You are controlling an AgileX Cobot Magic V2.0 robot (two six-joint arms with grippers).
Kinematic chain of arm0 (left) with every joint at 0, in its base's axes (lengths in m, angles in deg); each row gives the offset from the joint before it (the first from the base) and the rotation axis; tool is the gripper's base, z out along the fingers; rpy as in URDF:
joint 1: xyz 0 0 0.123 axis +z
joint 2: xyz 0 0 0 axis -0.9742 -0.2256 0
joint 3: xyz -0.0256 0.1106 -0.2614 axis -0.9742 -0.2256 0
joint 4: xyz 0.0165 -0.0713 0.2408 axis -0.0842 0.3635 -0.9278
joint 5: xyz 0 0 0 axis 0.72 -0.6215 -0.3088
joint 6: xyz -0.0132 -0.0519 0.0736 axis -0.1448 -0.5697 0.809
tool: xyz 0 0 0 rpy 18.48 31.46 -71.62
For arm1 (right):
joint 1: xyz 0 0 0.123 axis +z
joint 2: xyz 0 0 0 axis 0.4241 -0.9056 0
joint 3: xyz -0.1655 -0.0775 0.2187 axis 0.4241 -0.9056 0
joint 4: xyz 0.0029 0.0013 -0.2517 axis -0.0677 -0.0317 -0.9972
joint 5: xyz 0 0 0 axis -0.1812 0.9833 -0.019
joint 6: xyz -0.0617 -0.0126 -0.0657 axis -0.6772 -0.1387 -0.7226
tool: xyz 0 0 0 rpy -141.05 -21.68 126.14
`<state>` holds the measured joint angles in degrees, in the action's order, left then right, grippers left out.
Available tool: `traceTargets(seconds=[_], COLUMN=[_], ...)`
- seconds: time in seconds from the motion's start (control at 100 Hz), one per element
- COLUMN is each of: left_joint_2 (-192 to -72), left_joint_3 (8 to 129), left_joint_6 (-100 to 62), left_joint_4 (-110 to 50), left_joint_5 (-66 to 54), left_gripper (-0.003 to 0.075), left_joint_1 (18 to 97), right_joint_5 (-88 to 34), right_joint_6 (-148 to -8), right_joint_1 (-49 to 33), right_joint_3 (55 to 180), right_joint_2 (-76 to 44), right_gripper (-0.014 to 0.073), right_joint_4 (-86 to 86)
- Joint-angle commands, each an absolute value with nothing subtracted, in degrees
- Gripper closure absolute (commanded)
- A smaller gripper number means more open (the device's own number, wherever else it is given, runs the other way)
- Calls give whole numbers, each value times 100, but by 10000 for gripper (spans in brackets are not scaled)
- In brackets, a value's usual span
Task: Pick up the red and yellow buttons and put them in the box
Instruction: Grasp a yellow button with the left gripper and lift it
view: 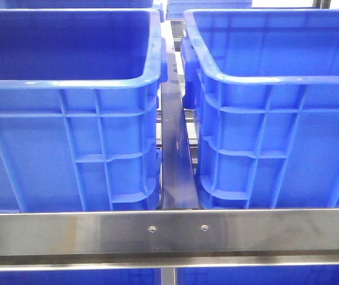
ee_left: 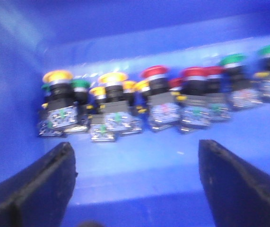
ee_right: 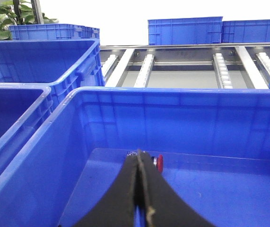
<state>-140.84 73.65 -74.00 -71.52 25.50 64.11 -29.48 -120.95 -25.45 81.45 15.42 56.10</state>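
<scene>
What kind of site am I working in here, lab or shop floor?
Likely a shop floor or warehouse picking line: big blue crates on a steel rack rail, roller conveyor tracks behind, and bulk industrial push buttons in a bin.

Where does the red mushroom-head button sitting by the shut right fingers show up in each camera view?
Front view: not visible; only blue crate walls.
Left wrist view: other buttons in a row; cannot match this one.
Right wrist view: red mushroom-head button just beyond the right gripper.
Shared landmark: blue plastic crates.

A steel rail (view: 169, 233) crosses the foreground. A roller conveyor (ee_right: 182, 66) runs behind, with a green plant (ee_right: 12, 16) at its far corner.
</scene>
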Motion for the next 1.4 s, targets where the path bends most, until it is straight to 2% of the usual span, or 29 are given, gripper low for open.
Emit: traceTargets(seconds=[0.0, 0.33, 0.62, 1.39], left_joint_2=[-14357, -15448, -15911, -17117], left_joint_3=[7702, 8009, 8252, 8742], left_joint_6=[-7472, -7178, -6462, -6250], left_joint_4=[-7149, -7097, -6619, -6463], left_joint_5=[2217, 2231, 2283, 2027], left_gripper=[226, 226, 226, 226], left_joint_1=[6585, 6985, 7363, 7394], right_joint_5=[-3126, -3126, -3126, -3138], right_joint_6=[-12146, -12146, -12146, -12146], right_joint_1=[-2548, -2548, -2548, -2548], right_joint_3=[8294, 8294, 8294, 8294], right_joint_2=[1521, 1521, 1521, 1521], right_gripper=[662, 662, 662, 662], right_joint_4=[5649, 5649, 5649, 5649])
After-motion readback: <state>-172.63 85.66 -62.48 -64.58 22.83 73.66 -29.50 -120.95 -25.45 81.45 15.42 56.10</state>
